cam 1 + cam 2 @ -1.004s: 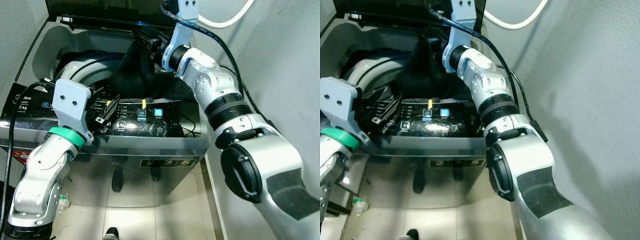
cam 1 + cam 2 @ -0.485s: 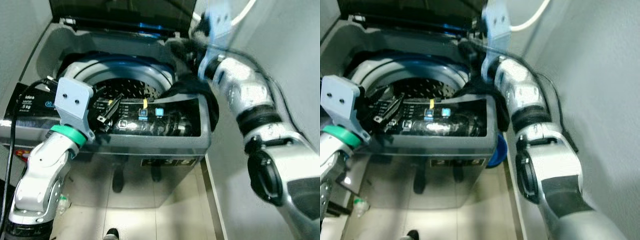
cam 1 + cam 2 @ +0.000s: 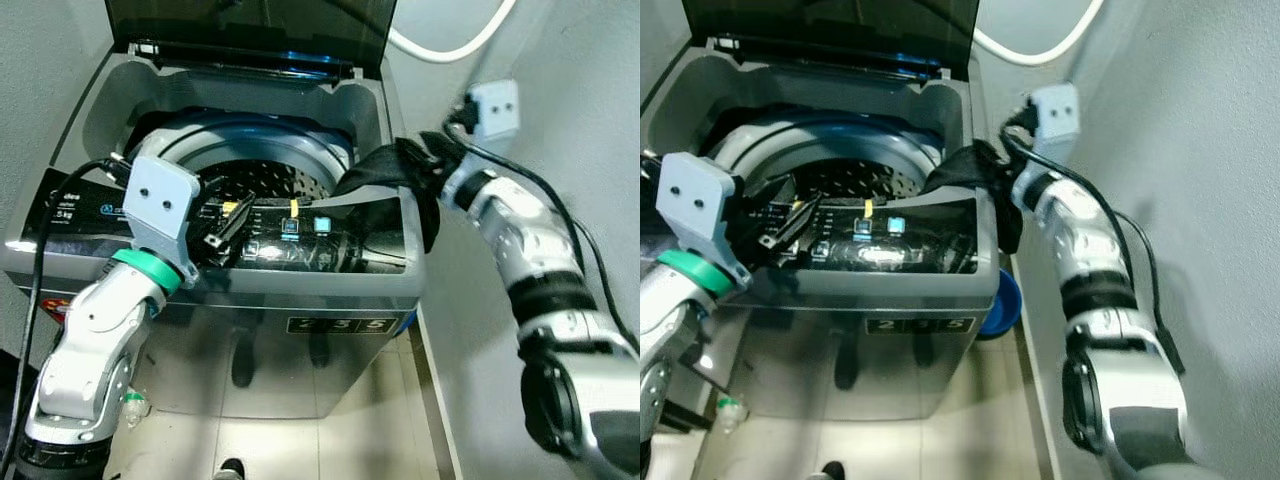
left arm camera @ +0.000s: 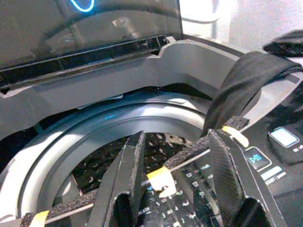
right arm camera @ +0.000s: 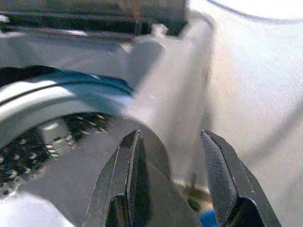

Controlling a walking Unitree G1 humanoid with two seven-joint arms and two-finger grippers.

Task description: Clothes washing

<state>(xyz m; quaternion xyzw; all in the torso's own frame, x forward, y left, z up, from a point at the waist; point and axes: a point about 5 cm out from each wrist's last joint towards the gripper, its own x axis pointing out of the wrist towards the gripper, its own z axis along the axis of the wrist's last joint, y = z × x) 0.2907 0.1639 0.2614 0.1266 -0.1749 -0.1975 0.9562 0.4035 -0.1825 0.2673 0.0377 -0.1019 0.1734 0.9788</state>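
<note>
One garment (image 3: 392,178), black, is what I have to track, and it now lies draped over the right rim of the washer (image 3: 300,290), its long axis running from the edge of the drum (image 3: 262,180) out across the rim and hanging down the outer right side. The drum looks empty from my head cameras: I see bare perforated steel, with no cloth that I can make out inside. The lid (image 3: 250,30) stands raised at the back. A white hose (image 3: 440,45) loops on the wall behind, and a blue basin (image 3: 1000,305) sits on the floor just beside the washer's right side. My right gripper (image 3: 432,165) is at the garment's upper end by the right rim; its wrist view shows the fingers (image 5: 130,184) parted with dark cloth lying behind one of them, so it is open and holding nothing. My left gripper (image 3: 222,222) hovers over the control panel (image 3: 300,235) at the front, fingers spread and holding nothing. A second ago the garment hung bunched over the drum from the right gripper; since then the right arm has swung out to the right and the cloth has come with it, clearing the drum.
</note>
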